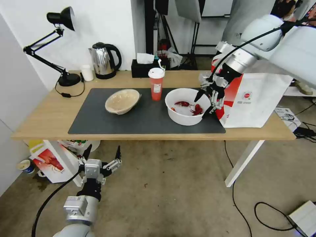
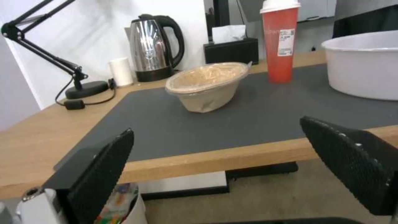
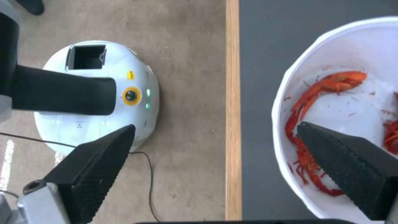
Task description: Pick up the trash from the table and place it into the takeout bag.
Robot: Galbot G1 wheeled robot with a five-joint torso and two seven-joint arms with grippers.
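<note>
- While the right gripper [image 1: 205, 103] hangs over the near-right rim of the white plastic bowl [image 1: 187, 107] with its fingers spread, the head view shows all three pieces of trash standing on the dark grey mat [image 1: 98, 121] of the table [image 1: 42, 121]: that bowl of red crayfish shells [image 1: 191, 108], the red drink cup [image 1: 156, 84] and the beige bowl [image 1: 122, 100]. The takeout bag [image 1: 256, 102] stands upright just right of the white bowl, probably so that the carry is short. The left gripper [image 1: 102, 158] waits below the table's front edge, fingers apart.
- In the left wrist view, the open left fingers [image 2: 99, 174] frame the table edge; the beige bowl [image 2: 207, 85] sits mid-mat, the drink cup [image 2: 279, 40] behind it carries a white label too small to read, and the kettle [image 2: 153, 46] stands at the back.
- In the right wrist view, one right finger [image 3: 352, 168] hangs above the white bowl's inside, the other [image 3: 91, 174] outside over the floor, so the rim lies between them, apparently ready for a rim pinch. The bag's small red logo, seen in the head view, cannot be read.
</note>
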